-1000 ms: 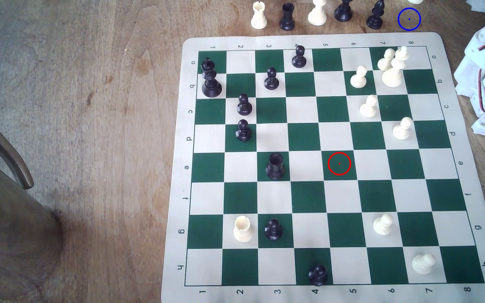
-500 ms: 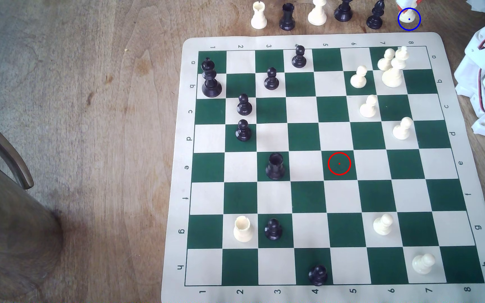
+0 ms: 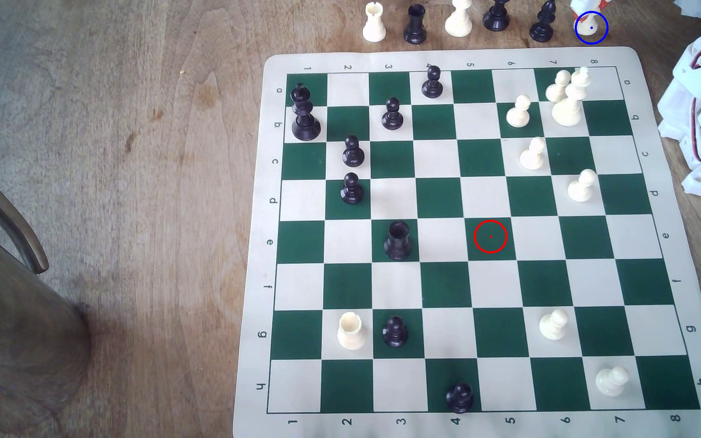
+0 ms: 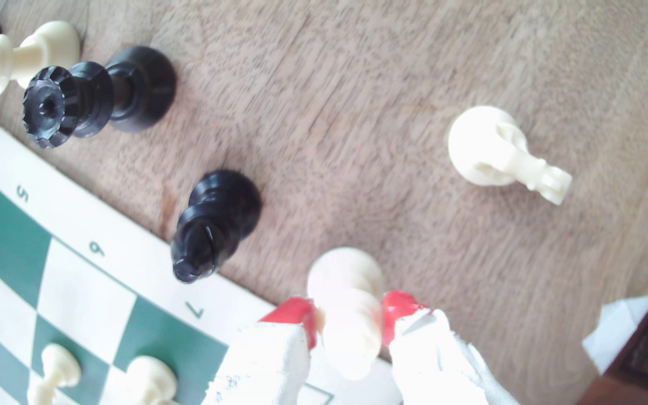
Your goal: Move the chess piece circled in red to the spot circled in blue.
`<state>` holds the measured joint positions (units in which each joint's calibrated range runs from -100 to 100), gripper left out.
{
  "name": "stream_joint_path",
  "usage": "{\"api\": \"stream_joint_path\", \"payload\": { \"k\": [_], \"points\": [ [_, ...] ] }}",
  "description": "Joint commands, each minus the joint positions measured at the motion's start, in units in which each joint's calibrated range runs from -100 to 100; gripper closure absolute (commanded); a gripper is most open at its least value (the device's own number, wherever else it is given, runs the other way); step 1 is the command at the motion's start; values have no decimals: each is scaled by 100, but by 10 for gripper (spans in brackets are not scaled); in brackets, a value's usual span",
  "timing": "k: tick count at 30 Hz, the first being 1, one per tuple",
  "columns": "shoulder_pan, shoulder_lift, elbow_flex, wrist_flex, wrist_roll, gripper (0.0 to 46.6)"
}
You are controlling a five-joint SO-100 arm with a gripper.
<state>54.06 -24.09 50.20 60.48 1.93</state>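
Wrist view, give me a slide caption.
Red-tipped gripper clasps a cream bishop standing on bare wood beside the board.

piece: cream-white bishop (image 3: 586,23), tapered head, flared base, apparently upright on the wood
spot: blue circle (image 3: 602,38) on bare brown desk; bishop's base inside it

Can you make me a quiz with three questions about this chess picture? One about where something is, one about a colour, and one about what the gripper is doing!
1. Where is the bishop at the gripper?
A on a green square
B in the blue circle
C on the floor

2. What colour is the red-circled square?
A green
B cream
C brown

3. The gripper is
A wide open
B shut on nothing
C shut on the bishop

B: the exterior view shows the bishop's base inside the circle.
A: dark green fills that ring.
C: both red tips press the bishop's sides.
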Motion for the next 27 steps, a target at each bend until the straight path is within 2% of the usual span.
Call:
{"api": "stream_joint_path", "payload": {
  "k": [1,15,17,19,21,27],
  "points": [
    [113,-2,-52,-77,54,464],
    [73,108,20,-53,117,464],
    [89,108,20,-85,117,361],
    [105,100,30,-85,127,313],
    [128,74,39,-85,156,282],
    [144,-180,11,-126,200,235]
  ]
}}
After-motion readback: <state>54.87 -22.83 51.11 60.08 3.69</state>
